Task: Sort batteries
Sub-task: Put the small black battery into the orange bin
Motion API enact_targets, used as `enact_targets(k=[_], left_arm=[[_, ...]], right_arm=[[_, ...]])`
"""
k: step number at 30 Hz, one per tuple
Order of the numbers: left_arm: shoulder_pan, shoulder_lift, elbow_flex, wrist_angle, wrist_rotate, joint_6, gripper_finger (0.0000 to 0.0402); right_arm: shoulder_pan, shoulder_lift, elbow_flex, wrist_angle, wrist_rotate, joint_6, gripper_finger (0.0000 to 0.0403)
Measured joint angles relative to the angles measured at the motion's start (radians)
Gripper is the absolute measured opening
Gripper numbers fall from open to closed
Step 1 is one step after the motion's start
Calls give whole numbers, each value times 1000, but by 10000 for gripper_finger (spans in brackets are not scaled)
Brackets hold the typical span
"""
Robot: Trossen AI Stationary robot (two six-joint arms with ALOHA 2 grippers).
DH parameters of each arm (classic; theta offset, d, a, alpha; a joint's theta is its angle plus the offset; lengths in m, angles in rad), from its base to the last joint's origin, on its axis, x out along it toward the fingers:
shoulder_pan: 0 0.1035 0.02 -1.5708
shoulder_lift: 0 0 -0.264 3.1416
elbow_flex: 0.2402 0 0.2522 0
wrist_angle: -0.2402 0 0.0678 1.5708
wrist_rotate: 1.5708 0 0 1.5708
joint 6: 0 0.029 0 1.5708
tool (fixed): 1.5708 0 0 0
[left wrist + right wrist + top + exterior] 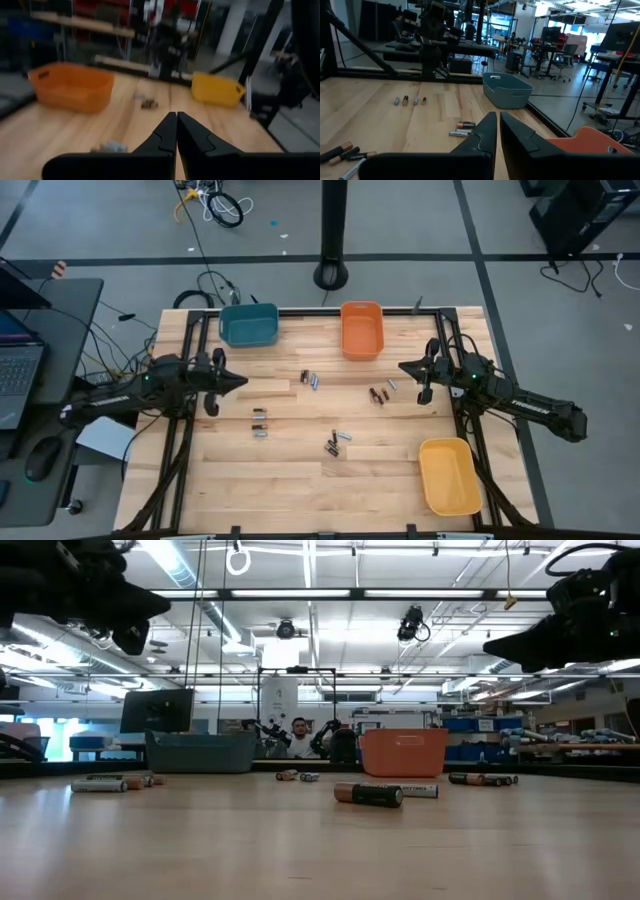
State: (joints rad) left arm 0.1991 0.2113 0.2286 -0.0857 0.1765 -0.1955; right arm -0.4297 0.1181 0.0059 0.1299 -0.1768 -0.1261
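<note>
The small cylindrical batteries [338, 442], some dark and some silvery, lie loose in several clusters on the central boards of the pale wooden slatted table [300, 490]; none appears to be in the teal plastic bin [248, 325], the orange plastic bin [362, 330] or the yellow plastic bin [449, 476], so sorting appears not yet begun. The left gripper [238, 381] hangs above the table's left side and the right gripper [405, 366] above its right, each clenched with fingers pressed together on nothing. Both point inward toward the clusters, a stance that probably keeps every battery within reach.
</note>
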Motion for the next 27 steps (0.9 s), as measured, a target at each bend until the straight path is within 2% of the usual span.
enact_targets(k=[9, 13, 22, 27], left_arm=[[-40, 320, 136, -120, -14, -26, 19], [-65, 443, 204, -213, -51, -26, 19], [-145, 671, 346, -513, -95, -75, 19], [-178, 786, 369, -546, -124, -98, 20]], right_arm=[[0, 0, 0, 4, 0, 0, 34], [0, 0, 0, 4, 0, 0, 34], [0, 0, 0, 4, 0, 0, 34], [0, 0, 0, 3, 0, 0, 34]])
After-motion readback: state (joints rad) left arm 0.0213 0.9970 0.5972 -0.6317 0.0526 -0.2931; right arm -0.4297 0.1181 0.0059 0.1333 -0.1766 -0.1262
